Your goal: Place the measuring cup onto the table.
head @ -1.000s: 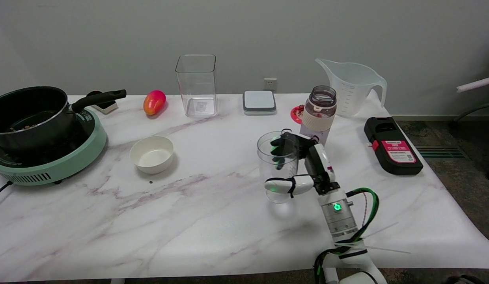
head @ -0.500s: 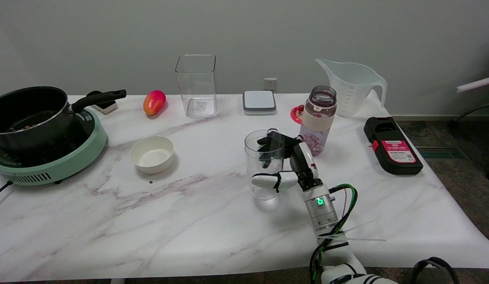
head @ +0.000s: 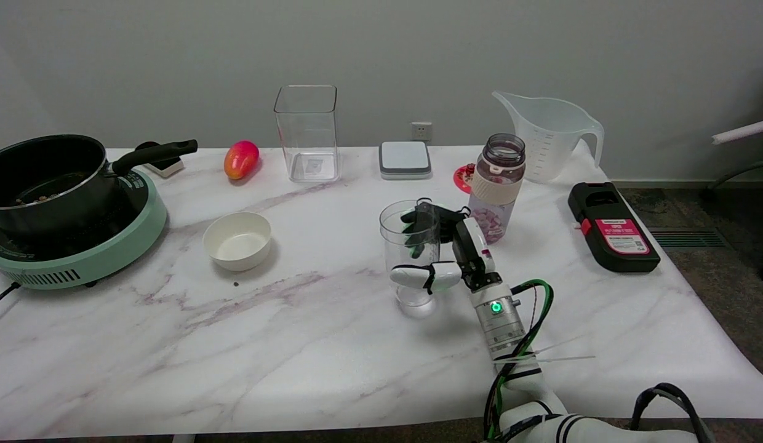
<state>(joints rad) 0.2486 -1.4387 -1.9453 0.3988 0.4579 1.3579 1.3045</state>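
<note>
The measuring cup point(head: 408, 229) is a small clear tumbler, upright near the middle of the marble table point(head: 307, 344). My right hand point(head: 456, 253) grips it from the right: dark fingers wrap its far side and the white thumb crosses its front. The cup's base is at or just above the tabletop; I cannot tell whether it touches. The arm reaches in from the lower right.
A purple-tinted bottle point(head: 497, 184) stands just right of the hand. Behind are a large translucent jug point(head: 549, 136), a black-and-red device point(head: 612, 227), a grey box point(head: 405, 159), a tall clear container point(head: 307, 132) and a mango point(head: 240, 159). To the left are a white bowl point(head: 237, 240) and a pot point(head: 46, 181) on a green cooker point(head: 104, 249).
My right hand has carried the cup to the left and away from the near edge, lowering it toward the table. Most of the move came early. Nothing else moved.
</note>
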